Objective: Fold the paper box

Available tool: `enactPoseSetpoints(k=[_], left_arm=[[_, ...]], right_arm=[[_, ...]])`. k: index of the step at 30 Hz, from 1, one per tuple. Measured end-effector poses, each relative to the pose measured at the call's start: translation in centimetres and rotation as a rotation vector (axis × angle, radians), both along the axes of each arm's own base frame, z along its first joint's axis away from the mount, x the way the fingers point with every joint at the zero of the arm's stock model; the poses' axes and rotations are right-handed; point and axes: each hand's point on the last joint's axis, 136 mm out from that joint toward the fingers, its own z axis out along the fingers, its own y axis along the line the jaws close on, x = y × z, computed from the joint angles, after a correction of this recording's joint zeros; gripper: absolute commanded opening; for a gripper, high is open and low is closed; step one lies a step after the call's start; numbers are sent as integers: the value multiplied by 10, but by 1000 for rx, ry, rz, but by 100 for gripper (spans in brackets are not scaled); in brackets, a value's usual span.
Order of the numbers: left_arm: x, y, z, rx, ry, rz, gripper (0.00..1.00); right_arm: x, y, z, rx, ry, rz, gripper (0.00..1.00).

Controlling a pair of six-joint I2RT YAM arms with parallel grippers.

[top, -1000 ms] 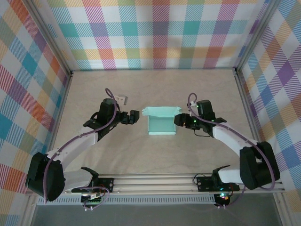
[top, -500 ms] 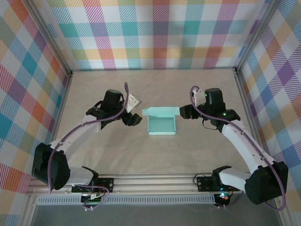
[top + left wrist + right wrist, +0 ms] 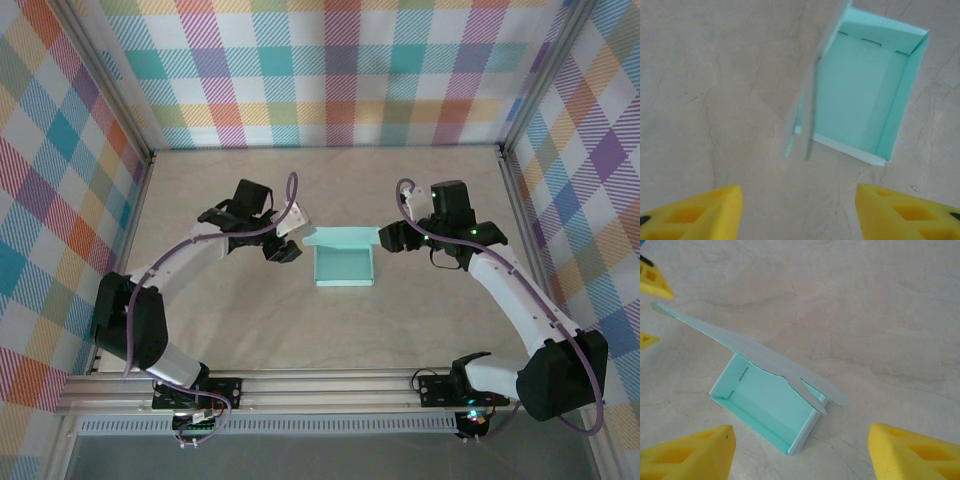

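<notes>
Left wrist view: the left gripper [image 3: 800, 214] stands partly open and empty, and the box [image 3: 860, 100] lies just ahead and right of its line, open side up, long axis running away from the fingers. Right wrist view: the right gripper [image 3: 800, 452] is also partly open and holds nothing, the box ahead and slightly left, its unfolded flap [image 3: 750, 347] raised along the right-hand long wall. Top external view: the box sits on the table [image 3: 250, 330] between both tools, long axis spanning gripper to gripper, and the right looks marginally nearer.
</notes>
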Motion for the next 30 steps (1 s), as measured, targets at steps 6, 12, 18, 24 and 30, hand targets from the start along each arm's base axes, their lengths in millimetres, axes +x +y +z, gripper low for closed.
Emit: enactPoseSetpoints(k=[6, 12, 18, 24, 30], left_arm=[[14, -8, -1, -15, 16, -79, 43], [7, -17, -1, -32, 38, -183, 43], [2, -22, 0, -54, 50, -218, 34], [4, -29, -4, -72, 67, -232, 34], [2, -39, -5, -107, 111, -207, 33]], right_arm=[[-2, -1, -2, -19, -1, 17, 71], [-3, -3, -4, -37, -1, 21, 72], [-3, -3, -4, -38, -3, 22, 71], [-2, -3, -4, -10, 22, -14, 68], [29, 0, 3, 102, 138, -170, 69]])
